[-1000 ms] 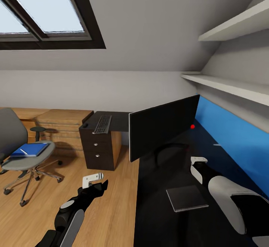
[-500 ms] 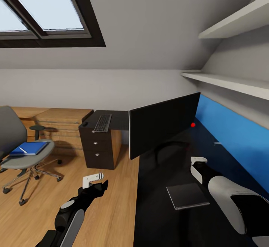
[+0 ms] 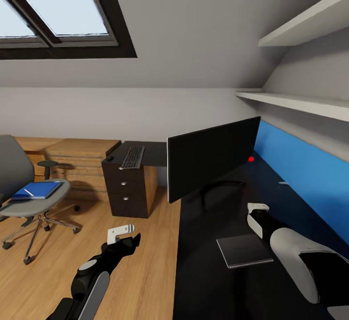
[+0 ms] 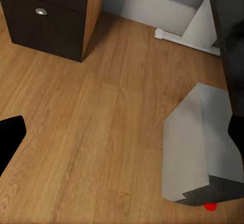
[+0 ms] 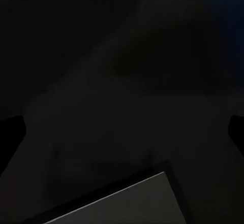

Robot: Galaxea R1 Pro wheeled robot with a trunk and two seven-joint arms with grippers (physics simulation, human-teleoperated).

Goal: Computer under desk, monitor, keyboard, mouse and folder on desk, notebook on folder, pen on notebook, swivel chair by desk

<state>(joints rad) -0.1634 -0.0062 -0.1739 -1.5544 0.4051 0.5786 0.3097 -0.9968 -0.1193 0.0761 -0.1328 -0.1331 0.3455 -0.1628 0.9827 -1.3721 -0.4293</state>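
the desk [image 3: 213, 281] is running along the blue back panel [image 3: 310, 179] at right. the monitor [image 3: 211, 158] is standing upright on it, with a dark notebook [image 3: 244, 251] lying flat nearer the robot. the swivel chair [image 3: 26, 199] is sitting well apart at left, carrying the blue folder [image 3: 36, 190]. the keyboard [image 3: 133, 157] is resting on the drawer unit [image 3: 127, 191]. the computer [image 4: 195, 145] is lying on the floor. left gripper [image 3: 121, 232]: fingers standing apart, holding nothing; right gripper [image 3: 257, 208]: finger state cannot be told.
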